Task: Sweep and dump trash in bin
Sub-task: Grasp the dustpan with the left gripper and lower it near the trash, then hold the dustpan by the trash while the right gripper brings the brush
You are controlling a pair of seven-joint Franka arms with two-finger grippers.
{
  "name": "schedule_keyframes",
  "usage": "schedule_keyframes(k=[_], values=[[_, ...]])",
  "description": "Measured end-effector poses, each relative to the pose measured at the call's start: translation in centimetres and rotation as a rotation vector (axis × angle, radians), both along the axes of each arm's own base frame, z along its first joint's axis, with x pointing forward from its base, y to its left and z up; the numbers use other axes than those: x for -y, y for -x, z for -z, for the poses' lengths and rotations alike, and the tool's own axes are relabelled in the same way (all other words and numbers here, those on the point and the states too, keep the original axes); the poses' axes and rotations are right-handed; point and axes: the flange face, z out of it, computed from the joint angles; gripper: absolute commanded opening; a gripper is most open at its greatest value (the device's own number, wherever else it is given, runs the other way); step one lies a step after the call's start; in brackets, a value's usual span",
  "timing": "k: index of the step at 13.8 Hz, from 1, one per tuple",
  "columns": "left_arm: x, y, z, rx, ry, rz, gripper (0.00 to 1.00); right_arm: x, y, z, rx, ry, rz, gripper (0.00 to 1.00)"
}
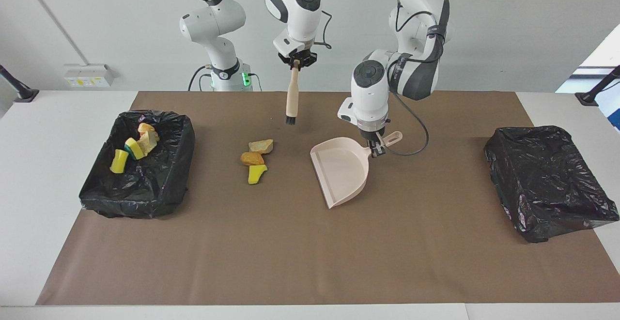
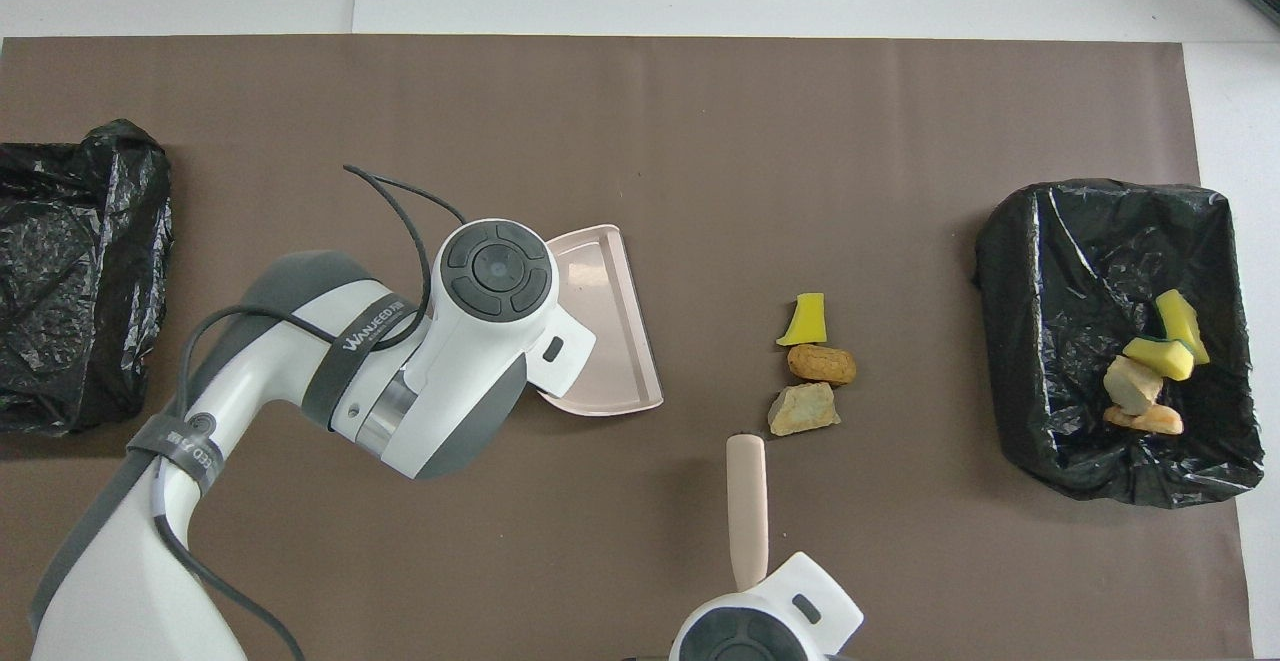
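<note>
My right gripper (image 1: 296, 61), top centre, clamps its fingers on the brush (image 1: 291, 98); my left gripper (image 1: 376, 149) pinches the pink dustpan (image 1: 341, 170), mouth facing three trash chunks (image 1: 255, 160) mid-frame for sweeping; four lie in the bin (image 1: 167, 175).

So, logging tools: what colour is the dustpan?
Pale pink dustpan; clearest in the facing view.

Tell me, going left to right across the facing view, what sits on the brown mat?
Bin with trash → three loose chunks → brush held by the right gripper → pink dustpan held by the left gripper → second black bin.
</note>
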Motion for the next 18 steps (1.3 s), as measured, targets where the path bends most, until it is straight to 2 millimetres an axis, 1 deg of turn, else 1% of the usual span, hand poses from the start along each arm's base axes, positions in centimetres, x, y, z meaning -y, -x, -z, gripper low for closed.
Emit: schedule_keyframes(k=[2, 3, 4, 5, 6, 7, 8, 9, 10, 11, 14, 15, 18], values=[[1.1, 0.9, 0.3, -0.005, -0.001, 0.031, 0.0, 3.2, -3.7, 0.3, 0.044, 0.072, -0.06, 0.0], [2.0, 1.5, 0.4, -0.006, -0.001, 0.05, 0.0, 4.9, -5.9, 0.5, 0.049, 0.104, -0.094, 0.0], [2.8, 2.1, 0.4, -0.006, -0.001, 0.069, 0.0, 6.8, -8.5, 0.7, 0.049, 0.128, -0.133, 0.0], [3.7, 2.7, 0.5, -0.005, 0.0, 0.086, 0.0, 8.9, -11.6, 1.0, 0.05, 0.15, -0.177, 0.0], [4.5, 3.3, 0.5, -0.004, 0.002, 0.103, 0.0, 11.2, -14.8, 1.5, 0.045, 0.182, -0.214, 0.0], [5.0, 3.7, 0.6, -0.003, 0.002, 0.114, 0.0, 12.8, -17.3, 2.4, 0.034, 0.211, -0.23, 0.0], [5.4, 3.9, 0.8, -0.002, 0.004, 0.123, 0.0, 13.7, -18.9, 3.6, 0.018, 0.223, -0.232, 0.0], [5.9, 4.3, 1.2, -0.002, 0.005, 0.131, 0.0, 14.3, -19.5, 5.0, -0.004, 0.225, -0.231, 0.0], [6.4, 4.6, 1.5, -0.002, 0.003, 0.133, 0.0, 14.3, -19.4, 6.2, -0.022, 0.224, -0.237, 0.0], [6.7, 4.8, 1.8, -0.004, 0.001, 0.13, 0.0, 14.1, -18.8, 7.0, -0.027, 0.224, -0.248, 0.0], [7.1, 5.1, 2.2, -0.005, -0.003, 0.127, 0.0, 13.5, -15.4, 9.4, -0.036, 0.18, -0.26, 0.0], [7.2, 5.2, 2.2, -0.006, -0.003, 0.127, 0.0, 13.1, -14.4, 9.9, -0.046, 0.152, -0.262, 0.0], [7.5, 5.9, 2.7, -0.013, -0.011, 0.131, 0.0, 10.6, -12.2, 10.4, -0.077, 0.055, -0.263, 0.0]])
